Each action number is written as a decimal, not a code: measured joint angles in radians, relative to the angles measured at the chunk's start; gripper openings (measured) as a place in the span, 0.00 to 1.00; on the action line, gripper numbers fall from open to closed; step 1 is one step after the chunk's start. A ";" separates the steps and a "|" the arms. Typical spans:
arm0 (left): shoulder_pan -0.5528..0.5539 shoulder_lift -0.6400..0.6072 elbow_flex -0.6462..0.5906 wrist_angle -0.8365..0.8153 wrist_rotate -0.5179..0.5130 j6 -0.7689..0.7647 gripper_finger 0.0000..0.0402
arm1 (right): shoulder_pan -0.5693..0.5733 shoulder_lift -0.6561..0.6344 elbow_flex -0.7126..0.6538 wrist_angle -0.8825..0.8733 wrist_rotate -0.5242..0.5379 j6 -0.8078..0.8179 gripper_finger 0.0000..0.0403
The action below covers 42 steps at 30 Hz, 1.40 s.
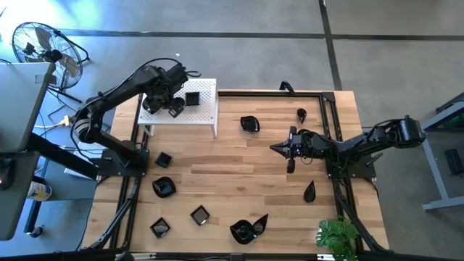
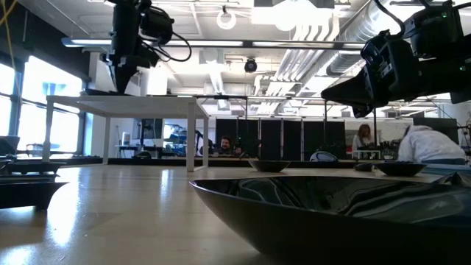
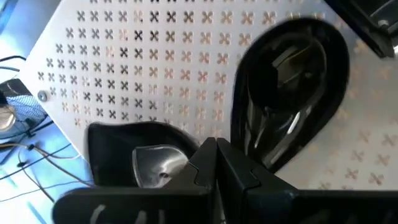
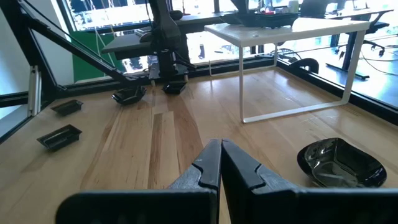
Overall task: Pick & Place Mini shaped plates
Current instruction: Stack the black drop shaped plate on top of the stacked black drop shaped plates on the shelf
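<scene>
While the left tool (image 1: 165, 101) is clenched empty over the white perforated stand (image 1: 206, 109), two mini shaped plates (image 3: 286, 87) are catalogued beneath it. Further plates are spread around the clenched right tool (image 1: 278, 148), held above the counter (image 1: 232, 170).

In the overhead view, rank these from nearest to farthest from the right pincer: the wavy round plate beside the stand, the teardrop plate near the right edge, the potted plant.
From the right pincer:
1. Wavy round plate, just right of the white stand.
2. Teardrop plate, near the right edge.
3. Potted plant, at the table's front right corner.
</scene>
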 joint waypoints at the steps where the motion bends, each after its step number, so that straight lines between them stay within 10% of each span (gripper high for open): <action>1: 0.000 0.000 0.000 -0.004 0.000 -0.001 0.00 | 0.000 0.000 0.000 0.000 0.000 0.000 0.00; 42: 0.001 0.008 0.000 0.183 0.168 0.085 0.00 | 0.000 0.000 0.000 0.000 -0.001 0.004 0.00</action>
